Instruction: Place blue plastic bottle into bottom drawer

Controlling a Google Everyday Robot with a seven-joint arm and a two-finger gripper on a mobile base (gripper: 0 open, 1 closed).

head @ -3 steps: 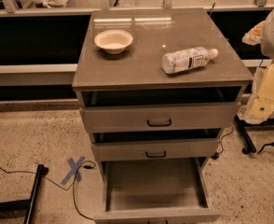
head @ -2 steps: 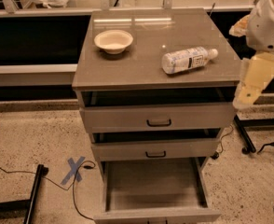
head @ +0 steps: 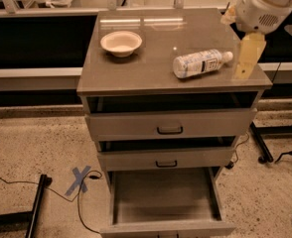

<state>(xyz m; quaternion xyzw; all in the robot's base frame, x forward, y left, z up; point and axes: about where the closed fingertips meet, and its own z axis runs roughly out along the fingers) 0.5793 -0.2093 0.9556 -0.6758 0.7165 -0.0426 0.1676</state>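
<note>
The blue plastic bottle [head: 200, 63] lies on its side on the right part of the grey cabinet top [head: 136, 73], white cap pointing right. My gripper [head: 245, 66] hangs from the white arm at the upper right, just right of the bottle's cap and above the top's right edge, apart from the bottle. The bottom drawer [head: 163, 197] is pulled out below, and its grey inside shows nothing in it.
A shallow white bowl [head: 121, 42] sits on the left of the top. The two upper drawers [head: 169, 128] with black handles stand slightly out. A blue tape cross [head: 79, 180] and cables lie on the floor at left; black stand legs [head: 285, 157] are at right.
My arm has moved left from beside the cabinet's right side; the gripper now hangs over the top's right edge near the bottle cap. The bottle has not moved.
</note>
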